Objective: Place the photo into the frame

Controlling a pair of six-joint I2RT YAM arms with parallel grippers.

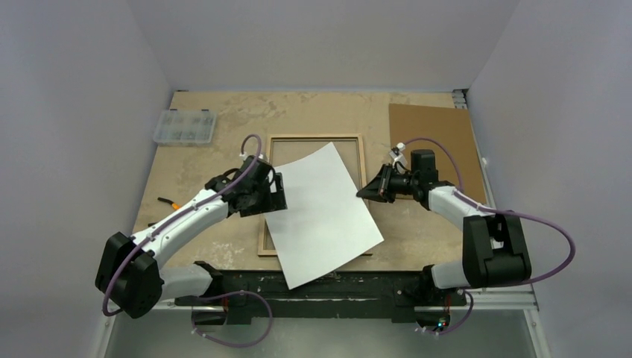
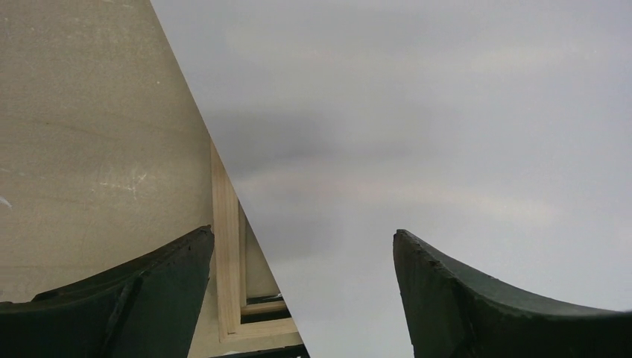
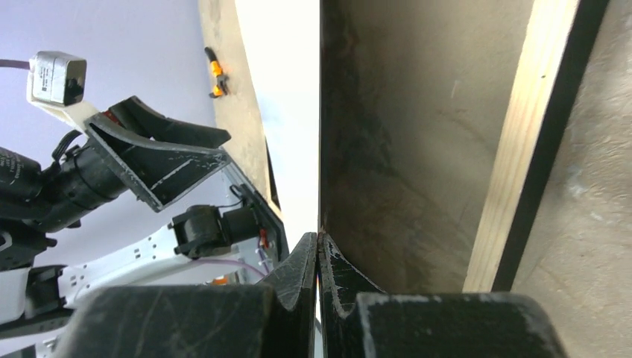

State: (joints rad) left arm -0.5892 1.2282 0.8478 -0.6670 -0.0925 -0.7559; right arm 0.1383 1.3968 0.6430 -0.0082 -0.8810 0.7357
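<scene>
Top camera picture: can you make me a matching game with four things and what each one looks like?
Things:
1. the photo
2. the frame
3. left claw
4. right claw

States:
A. open wide
B. shut, pinching the photo's edge
C. white side up, lying crooked
D. tan wood side up, partly covered by the photo

Pairs: 1-C, 2-D, 3-A, 4-B
</scene>
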